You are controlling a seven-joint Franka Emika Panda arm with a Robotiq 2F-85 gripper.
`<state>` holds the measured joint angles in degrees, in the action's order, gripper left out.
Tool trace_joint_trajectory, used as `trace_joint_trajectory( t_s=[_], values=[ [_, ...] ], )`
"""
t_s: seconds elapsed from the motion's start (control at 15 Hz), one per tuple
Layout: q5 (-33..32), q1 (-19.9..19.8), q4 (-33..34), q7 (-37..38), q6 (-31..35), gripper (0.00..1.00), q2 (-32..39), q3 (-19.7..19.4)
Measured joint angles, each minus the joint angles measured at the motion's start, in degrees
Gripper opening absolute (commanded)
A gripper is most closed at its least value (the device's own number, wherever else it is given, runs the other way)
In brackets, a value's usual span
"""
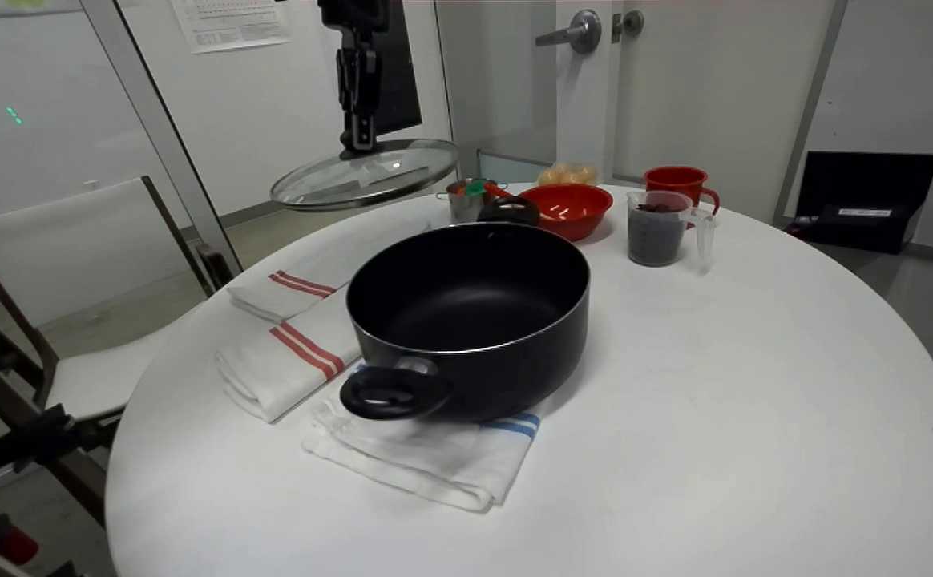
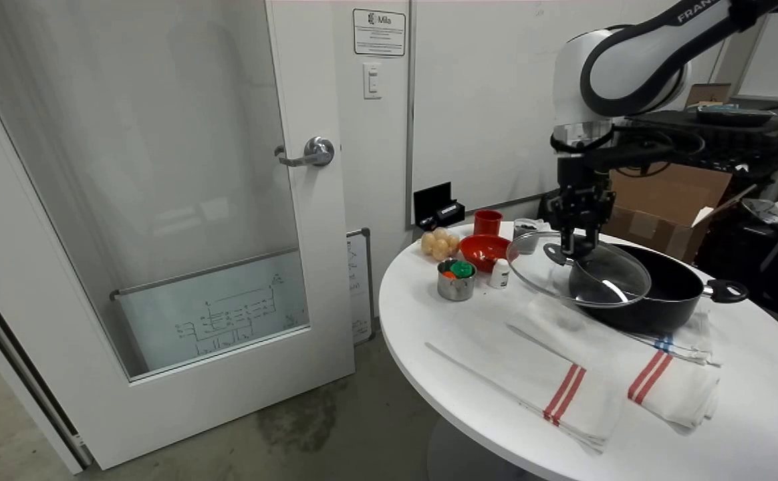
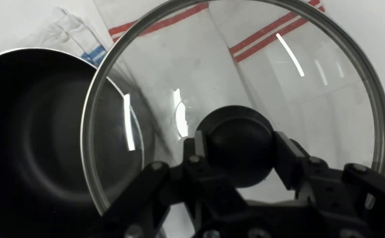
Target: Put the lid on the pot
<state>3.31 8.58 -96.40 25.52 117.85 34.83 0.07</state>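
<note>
The clear glass lid [image 1: 402, 171] hangs in the air by its black knob [image 3: 237, 148], slightly tilted in an exterior view. My gripper [image 3: 239, 143] is shut on the knob, with one finger on each side. The gripper also shows in both exterior views [image 1: 361, 144] [image 2: 577, 250]. The black pot [image 1: 506, 369] stands uncovered on a folded towel, its dark inside showing. In the wrist view the lid [image 3: 262, 72] is to the right of the pot [image 3: 57, 132], and its left edge overlaps the pot's rim. The lid [image 2: 606, 277] is apart from the pot [image 2: 663, 314].
A blue-striped towel [image 1: 466, 465] lies under the pot. Red-striped towels [image 1: 298, 361] lie beside it. A red bowl [image 1: 571, 212], a clear measuring cup [image 1: 655, 236], a red cup [image 2: 488, 222], a small metal pot [image 2: 456, 288] and a white bottle [image 2: 500, 275] stand near the pot.
</note>
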Motion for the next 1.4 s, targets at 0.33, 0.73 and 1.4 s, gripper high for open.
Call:
trace_joint_trajectory(
  t_s=[0.33,0.73,1.4],
  values=[
    [0.57,-4.22,-3.14,0.37,-0.1,0.26,-1.86,-2.85],
    [3.78,-9.54,-4.71,0.36,-0.09,0.26,-1.64,-5.06],
    [7.42,-14.02,-4.94,0.36,0.51,0.26,1.19,-6.56]
  ],
)
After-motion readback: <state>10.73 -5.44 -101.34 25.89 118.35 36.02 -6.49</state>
